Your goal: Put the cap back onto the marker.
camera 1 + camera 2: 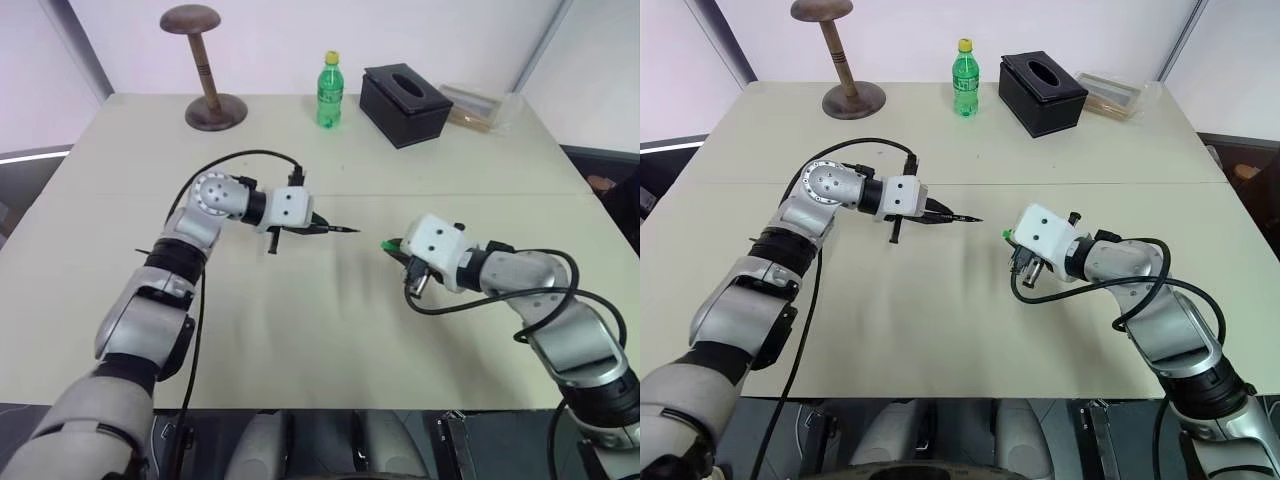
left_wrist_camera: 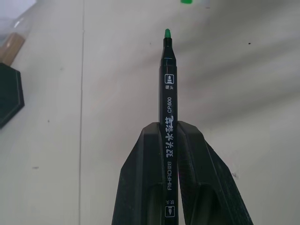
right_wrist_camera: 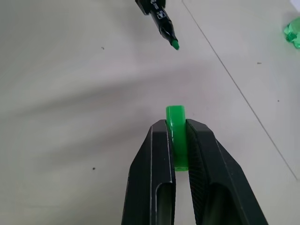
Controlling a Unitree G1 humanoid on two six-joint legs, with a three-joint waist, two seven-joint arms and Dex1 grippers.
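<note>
My left gripper (image 1: 322, 228) is shut on the marker (image 2: 168, 93), a slim black pen with white lettering and a green tip that points toward the right arm. It hangs above the middle of the table. My right gripper (image 1: 392, 247) is shut on the cap (image 3: 176, 136), a small bright green tube held between the black fingers (image 3: 154, 168). The cap's open end faces the marker's tip (image 3: 174, 45), with a short gap between them. In the head views the cap (image 1: 1008, 236) sits just right of the marker's tip (image 1: 976, 219).
At the back of the cream table (image 1: 320, 330) stand a wooden hat stand (image 1: 208, 70), a green bottle (image 1: 329, 92) with a yellow screw cap, a black tissue box (image 1: 405, 103) and a clear packet (image 1: 478, 107). A black cable (image 1: 240, 160) loops off the left wrist.
</note>
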